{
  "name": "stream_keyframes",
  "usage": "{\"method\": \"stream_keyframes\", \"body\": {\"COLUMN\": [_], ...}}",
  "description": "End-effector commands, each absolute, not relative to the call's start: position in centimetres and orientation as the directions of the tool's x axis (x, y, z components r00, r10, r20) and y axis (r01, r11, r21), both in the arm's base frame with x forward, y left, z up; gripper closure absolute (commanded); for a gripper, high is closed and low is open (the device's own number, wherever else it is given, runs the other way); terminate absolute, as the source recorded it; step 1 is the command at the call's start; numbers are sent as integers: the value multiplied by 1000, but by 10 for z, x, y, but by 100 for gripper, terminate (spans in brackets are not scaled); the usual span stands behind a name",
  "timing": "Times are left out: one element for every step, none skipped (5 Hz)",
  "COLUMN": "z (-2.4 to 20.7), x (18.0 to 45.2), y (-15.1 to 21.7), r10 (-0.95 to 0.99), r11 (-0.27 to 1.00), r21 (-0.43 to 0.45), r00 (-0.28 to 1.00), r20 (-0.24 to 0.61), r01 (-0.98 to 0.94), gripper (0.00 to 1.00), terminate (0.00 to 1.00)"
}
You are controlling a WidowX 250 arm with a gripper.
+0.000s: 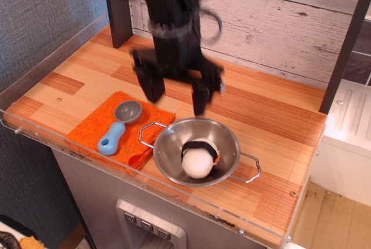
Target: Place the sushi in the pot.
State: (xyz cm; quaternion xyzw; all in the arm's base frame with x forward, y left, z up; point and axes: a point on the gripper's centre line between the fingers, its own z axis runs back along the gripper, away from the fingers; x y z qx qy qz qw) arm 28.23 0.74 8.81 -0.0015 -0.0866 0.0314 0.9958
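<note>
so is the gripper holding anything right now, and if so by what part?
Nothing is held. The gripper is open and raised above the table, fingers spread with empty space between them. The sushi lies free in the pot.

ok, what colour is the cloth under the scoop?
Orange, a knit-looking cloth beneath the blue-handled grey scoop, left of the pot. Only the observation.image view shows it.

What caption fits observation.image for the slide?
Sushi rests in the pot; open gripper above it.
</note>
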Motion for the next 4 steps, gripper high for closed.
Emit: {"method": "stream_keyframes", "body": {"z": [100, 97, 96, 96], "x": [297, 298, 296, 296], "y": [42, 47, 48, 48], "r10": [33, 37, 0, 0], "r11": [999, 999, 997, 997], "r21": [35, 29, 70, 70], "r00": [983, 984, 988, 988], "r20": [182, 172, 153, 153], "r01": [-40, -43, -11, -11], "gripper": [0, 0, 0, 0], "terminate": [0, 0, 0, 0]}}
